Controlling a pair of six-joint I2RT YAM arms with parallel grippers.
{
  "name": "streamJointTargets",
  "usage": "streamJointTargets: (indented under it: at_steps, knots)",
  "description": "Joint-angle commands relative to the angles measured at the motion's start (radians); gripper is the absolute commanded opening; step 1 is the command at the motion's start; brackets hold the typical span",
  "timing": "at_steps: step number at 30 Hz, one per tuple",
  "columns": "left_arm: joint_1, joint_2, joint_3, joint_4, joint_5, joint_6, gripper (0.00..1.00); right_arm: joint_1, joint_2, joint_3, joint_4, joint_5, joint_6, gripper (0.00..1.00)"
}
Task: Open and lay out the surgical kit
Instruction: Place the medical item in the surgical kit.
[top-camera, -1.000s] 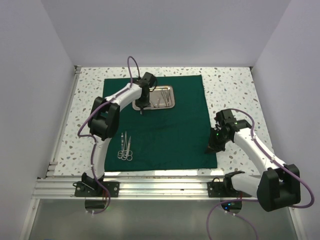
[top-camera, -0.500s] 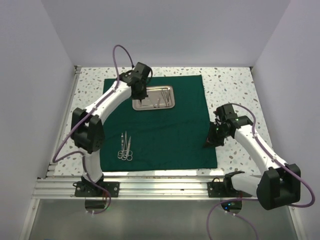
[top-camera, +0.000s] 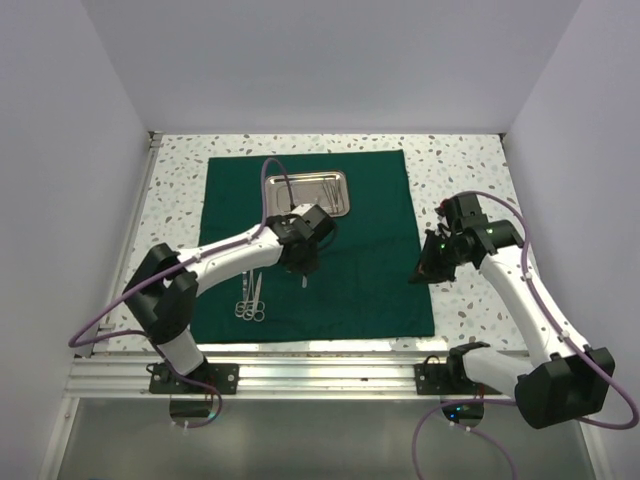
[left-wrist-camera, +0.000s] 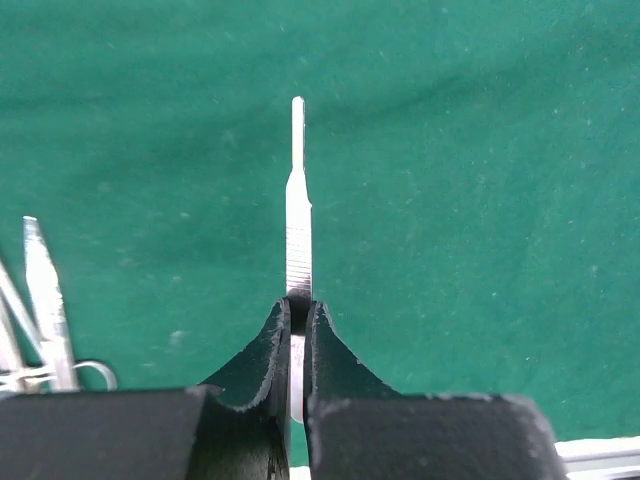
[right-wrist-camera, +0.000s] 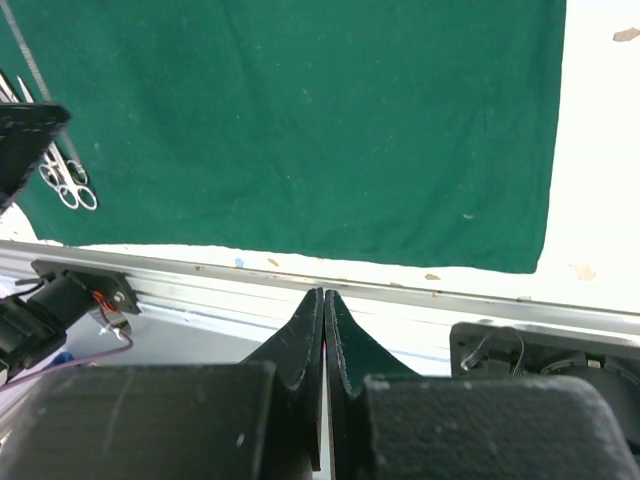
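Observation:
The dark green cloth (top-camera: 370, 270) lies spread flat on the table. The steel tray (top-camera: 340, 205) sits at its far middle with slim silver tools (top-camera: 325, 190) in it. Two ring-handled tools, scissors or forceps (top-camera: 250, 298), lie on the cloth's near left; they also show in the left wrist view (left-wrist-camera: 45, 310) and the right wrist view (right-wrist-camera: 65, 180). My left gripper (top-camera: 303, 270) (left-wrist-camera: 298, 305) is shut on a slim, ridged silver scalpel handle, held over the cloth's middle, right of the scissors. My right gripper (top-camera: 420, 275) (right-wrist-camera: 324, 295) is shut and empty at the cloth's right edge.
Speckled white tabletop (top-camera: 470, 180) shows round the cloth. An aluminium rail (top-camera: 320, 372) (right-wrist-camera: 250, 280) runs along the near edge. White walls enclose the left, back and right sides.
My left gripper has moved from the tray towards me to the middle of the cloth, with the slim tool in it. My right gripper has shifted slightly by the cloth's right edge.

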Motion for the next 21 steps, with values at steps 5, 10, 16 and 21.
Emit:
streamJointTargets:
  at_steps: [5, 10, 16, 21]
  knots:
    - [-0.015, 0.008, -0.09, 0.118, 0.039, -0.121, 0.17, -0.003, -0.026, 0.038, -0.061, -0.022, 0.0, 0.0]
    - [-0.018, 0.026, -0.057, 0.1, 0.062, -0.108, 0.41, -0.003, -0.049, 0.03, -0.061, 0.02, -0.004, 0.0]
    - [0.001, 0.089, 0.174, -0.017, -0.033, 0.003, 0.52, -0.007, -0.056, 0.035, -0.063, 0.023, 0.005, 0.0]
    - [0.127, 0.249, 0.459, -0.071, -0.015, 0.138, 0.48, -0.015, -0.071, 0.064, -0.069, 0.034, 0.013, 0.0]
